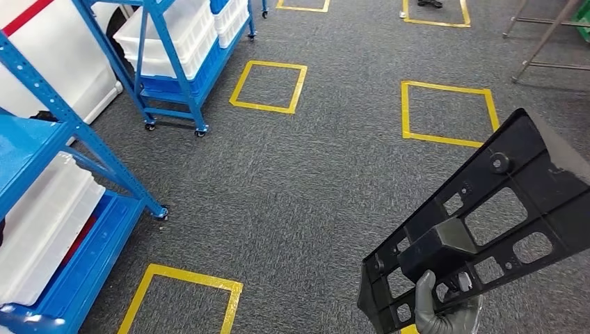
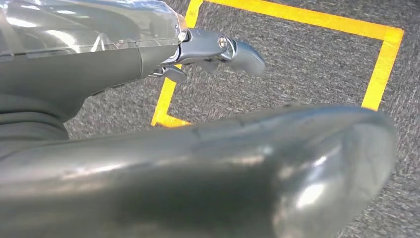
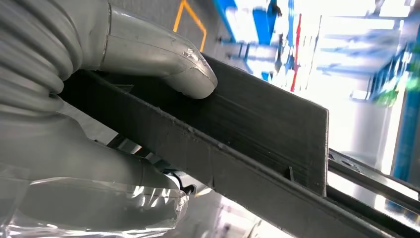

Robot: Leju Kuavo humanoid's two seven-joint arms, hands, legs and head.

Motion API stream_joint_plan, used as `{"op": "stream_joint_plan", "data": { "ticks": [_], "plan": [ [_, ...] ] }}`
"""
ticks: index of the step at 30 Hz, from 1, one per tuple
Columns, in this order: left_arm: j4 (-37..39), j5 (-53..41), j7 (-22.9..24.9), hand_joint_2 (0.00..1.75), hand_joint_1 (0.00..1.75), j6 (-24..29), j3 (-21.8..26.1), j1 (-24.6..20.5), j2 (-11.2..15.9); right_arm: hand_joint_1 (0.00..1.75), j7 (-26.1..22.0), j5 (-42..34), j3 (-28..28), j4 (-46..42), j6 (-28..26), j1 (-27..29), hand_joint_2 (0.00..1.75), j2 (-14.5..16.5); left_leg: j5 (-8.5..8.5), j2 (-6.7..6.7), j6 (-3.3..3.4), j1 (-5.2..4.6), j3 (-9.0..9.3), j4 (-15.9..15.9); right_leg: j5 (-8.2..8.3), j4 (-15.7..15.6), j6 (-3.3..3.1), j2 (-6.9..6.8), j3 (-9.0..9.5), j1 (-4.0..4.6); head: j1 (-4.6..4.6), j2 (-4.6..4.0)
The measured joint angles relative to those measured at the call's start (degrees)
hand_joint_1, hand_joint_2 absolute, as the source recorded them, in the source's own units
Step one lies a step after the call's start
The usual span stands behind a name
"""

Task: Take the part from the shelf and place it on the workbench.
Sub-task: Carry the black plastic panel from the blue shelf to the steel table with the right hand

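Observation:
The part [image 1: 544,182] is a flat black plastic frame with several cut-outs and a raised block near its lower end. In the head view it hangs tilted over the grey carpet at the lower right. My right hand [image 1: 449,314] grips it from below at that lower end. In the right wrist view the thumb [image 3: 163,57] presses on the edge of the part [image 3: 257,124], with the other fingers underneath. My left hand [image 2: 148,168] hangs over the floor and holds nothing; its thumb and a finger [image 2: 237,52] are apart.
A blue wheeled shelf [image 1: 104,257] with white bins [image 1: 42,223] stands at the left. A second blue shelf [image 1: 174,69] is further back. Yellow tape squares [image 1: 268,87] [image 1: 449,111] [image 1: 181,299] mark the carpet. Metal frame legs [image 1: 549,42] stand at the far right.

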Motion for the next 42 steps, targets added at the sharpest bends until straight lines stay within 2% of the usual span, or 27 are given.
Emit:
{"op": "stream_joint_plan", "data": {
  "ticks": [1,2,3,4,6,8,10,11,13,15,17,18,19,21,23,24,26,28,30,32,33,35,36,37,39,41,42],
  "plan": [
    [0.0,-0.3,0.0,0.0,0.0,0.2,0.0,0.1,0.0,1.75,0.0,-0.4,-0.4,0.0,0.1,0.2,1.75,-0.1,-0.98,-0.37,-0.05,0.02,-1.56,3.2,0.05,0.1,-0.06,0.89,-0.11,0.05,0.01,0.0],
    [0.0,-0.5,0.0,0.0,0.0,0.3,0.0,0.2,-0.1,1.75,0.0,-0.7,-0.8,0.0,0.2,0.5,1.75,-0.2,-0.84,-0.51,-0.04,0.03,-2.36,4.6,0.08,0.2,-0.08,1.81,-0.18,0.09,0.01,0.01],
    [0.0,-0.5,0.0,0.0,0.0,0.4,0.0,0.2,-0.1,1.75,0.0,-0.7,-1.2,0.0,0.3,0.8,1.75,-0.4,0.43,-0.62,0.04,0.04,-2.13,3.9,0.08,0.4,-0.06,2.74,-0.21,0.1,0.02,0.01],
    [0.0,-0.4,0.1,0.0,0.0,0.5,0.0,0.2,-0.2,1.75,0.0,-0.7,-1.5,0.0,0.4,1.0,1.75,-0.5,2.58,-1.05,0.16,0.09,-0.89,0.9,0.05,0.6,-0.01,3.65,-0.2,0.09,0.02,0.01],
    [0.0,0.2,0.4,0.0,0.0,1.0,0.0,0.2,-0.3,1.75,0.0,-0.8,-1.8,-0.2,0.2,1.2,1.75,-0.6,6.1,-3.74,0.51,0.28,2.39,-6.8,0.01,1.0,0.29,5.29,-0.35,0.05,0.05,0.0],
    [0.0,0.9,0.8,0.0,0.0,1.2,0.2,0.0,-0.4,1.75,0.0,-1.4,-1.8,-0.7,0.0,1.3,1.75,-0.6,6.97,-5.69,0.86,0.24,3.83,-10.6,0.2,1.2,1.01,6.76,-0.85,-0.11,0.05,0.0],
    [0.0,1.7,0.7,0.0,0.0,1.1,0.5,-0.2,-0.6,1.75,0.0,-2.1,-1.8,-1.4,0.0,1.7,1.75,-0.6,7.2,-4.73,1.4,0.08,3.89,-11.0,0.61,1.1,1.97,8.13,-1.3,-0.3,0.06,0.01],
    [0.0,2.0,0.6,0.0,0.0,1.0,0.8,-0.4,-0.8,1.75,0.0,-2.3,-1.8,-1.8,0.0,1.9,1.75,-0.6,7.52,-3.94,1.79,0.1,4.0,-11.3,0.5,1.4,2.3,7.83,-1.6,-0.32,0.07,0.01],
    [0.0,2.4,0.4,0.0,0.0,0.9,1.4,-0.4,-1.2,1.75,0.0,-2.5,-1.7,-2.5,0.0,2.1,1.75,-0.6,8.19,-2.26,2.57,0.21,4.1,-12.2,-1.65,4.5,2.69,4.74,-3.18,-0.06,0.25,0.0],
    [0.0,2.6,0.9,0.0,0.0,0.9,1.8,-0.1,-1.5,1.75,0.0,-2.7,-1.5,-3.1,0.1,2.3,1.75,-0.6,8.37,-0.53,2.9,-0.02,4.0,-12.4,-5.7,11.4,2.91,1.06,-6.38,-0.05,0.42,0.0],
    [0.0,2.8,2.1,0.0,0.0,1.2,2.3,0.2,-1.8,1.75,0.0,-3.4,-1.3,-3.9,0.3,2.6,1.75,-0.6,8.31,1.3,2.93,-0.16,3.84,-12.3,-7.64,16.7,3.28,-0.09,-8.65,-0.39,0.44,0.01],
    [0.0,2.9,2.7,0.0,0.0,1.3,2.5,0.2,-2.0,1.75,0.0,-3.7,-1.2,-4.2,0.4,2.8,1.75,-0.5,8.25,2.16,2.89,-0.15,3.83,-12.3,-7.01,16.4,3.45,-0.4,-8.31,-0.58,0.45,0.0],
    [0.0,2.8,3.1,0.0,0.0,1.4,2.8,0.2,-2.2,1.75,0.0,-4.1,-1.1,-4.6,0.6,3.0,1.75,-0.5,8.15,2.93,2.78,-0.13,3.87,-12.2,-5.48,13.8,3.59,-0.9,-6.75,-0.74,0.45,0.0],
    [0.0,2.7,3.7,0.0,0.0,1.4,3.0,0.2,-2.5,1.75,0.0,-4.5,-1.1,-5.3,0.9,3.1,1.75,-0.4,7.79,4.25,2.32,-0.27,4.14,-12.0,-2.3,5.6,3.57,-3.7,-1.95,-0.76,0.46,0.0],
    [0.0,2.5,4.0,0.0,0.0,1.4,3.2,0.3,-2.7,1.75,0.0,-4.7,-1.0,-6.0,1.3,3.1,1.75,-0.2,7.4,5.43,1.67,-0.54,4.54,-11.8,-1.22,1.0,3.09,-5.66,0.55,-0.46,0.39,0.0],
    [0.0,2.5,4.0,0.0,0.0,1.4,3.3,0.3,-2.7,1.75,0.0,-4.6,-1.0,-6.3,1.3,3.2,1.75,-0.1,7.28,6.03,1.36,-0.62,4.72,-11.8,-1.33,0.7,2.78,-5.54,0.55,-0.24,0.36,0.0],
    [0.0,2.3,3.8,0.0,0.0,1.3,3.4,0.1,-2.9,1.75,0.0,-4.3,-1.0,-7.1,1.3,3.6,1.75,0.3,6.95,6.77,0.77,-0.44,5.08,-11.7,-1.02,0.5,2.11,-3.98,0.4,-0.32,0.32,0.01],
    [0.0,1.9,3.6,0.0,0.0,1.3,3.5,0.2,-3.1,1.75,-0.1,-4.1,-0.8,-8.0,1.4,4.0,1.75,0.6,4.95,4.3,0.24,-0.08,4.26,-9.3,-0.61,0.0,1.32,-2.55,0.49,-0.58,0.24,0.0],
    [0.0,1.2,3.7,0.0,0.0,1.3,3.5,0.4,-3.2,1.75,-0.1,-3.9,-0.6,-8.8,1.8,4.1,1.75,0.8,0.98,0.67,-0.02,0.19,1.1,-2.2,-0.37,-0.1,0.8,-0.96,0.38,-0.57,0.14,-0.01],
    [0.0,0.8,3.6,0.0,0.0,1.1,3.6,0.8,-3.3,1.75,-0.1,-3.6,-0.3,-9.3,2.3,4.1,1.75,0.9,-1.32,-0.48,-0.06,0.25,-2.14,4.5,-0.28,0.1,0.62,0.94,0.15,-0.4,0.13,0.0],
    [0.0,0.7,3.5,0.0,0.0,1.0,3.6,0.9,-3.4,1.75,-0.1,-3.3,-0.2,-9.4,2.5,4.2,1.75,0.9,-0.72,-0.6,0.0,0.25,-2.52,5.0,-0.26,0.3,0.61,1.92,0.08,-0.34,0.14,-0.01],
    [0.0,0.7,3.1,0.0,0.0,0.7,3.8,1.0,-3.5,1.75,-0.1,-2.9,0.1,-9.7,2.7,4.2,1.75,1.0,3.33,-1.53,0.22,0.32,-0.19,-0.6,-0.32,0.7,0.72,3.76,0.04,-0.36,0.14,0.0],
    [0.0,0.7,2.9,0.0,0.0,0.6,3.9,1.0,-3.6,1.75,-0.1,-2.7,0.2,-9.8,2.7,4.2,1.75,1.0,5.11,-2.97,0.35,0.39,1.51,-4.7,-0.37,0.9,0.89,4.56,-0.04,-0.33,0.14,-0.01],
    [0.0,0.6,2.8,0.0,0.0,0.5,4.1,1.0,-3.6,1.75,-0.1,-2.5,0.3,-9.9,2.8,4.1,1.75,1.0,6.33,-4.22,0.47,0.45,2.83,-7.9,-0.4,1.1,1.16,5.28,-0.2,-0.31,0.13,0.0],
    [0.0,0.6,2.7,0.0,0.0,0.3,4.3,0.9,-3.6,1.75,-0.1,-2.4,0.5,-10.0,2.8,4.2,1.75,1.1,6.66,-5.47,0.78,0.33,3.65,-10.3,-0.24,1.3,1.92,6.48,-0.63,-0.39,0.14,0.0],
    [0.0,0.6,2.6,0.0,0.0,0.3,4.4,0.6,-3.8,1.75,-0.1,-2.3,0.6,-10.2,2.9,4.3,1.75,1.1,7.07,-4.13,1.47,0.24,3.74,-10.7,0.04,1.2,2.74,7.29,-0.99,-0.59,0.16,0.0],
    [0.0,0.6,2.5,0.0,0.0,0.3,4.4,0.5,-3.9,1.75,-0.1,-2.3,0.6,-10.3,2.9,4.4,1.75,1.2,7.36,-3.38,1.94,0.3,3.83,-11.0,-0.33,1.7,3.02,6.35,-1.32,-0.54,0.22,0.0]
  ]
}}
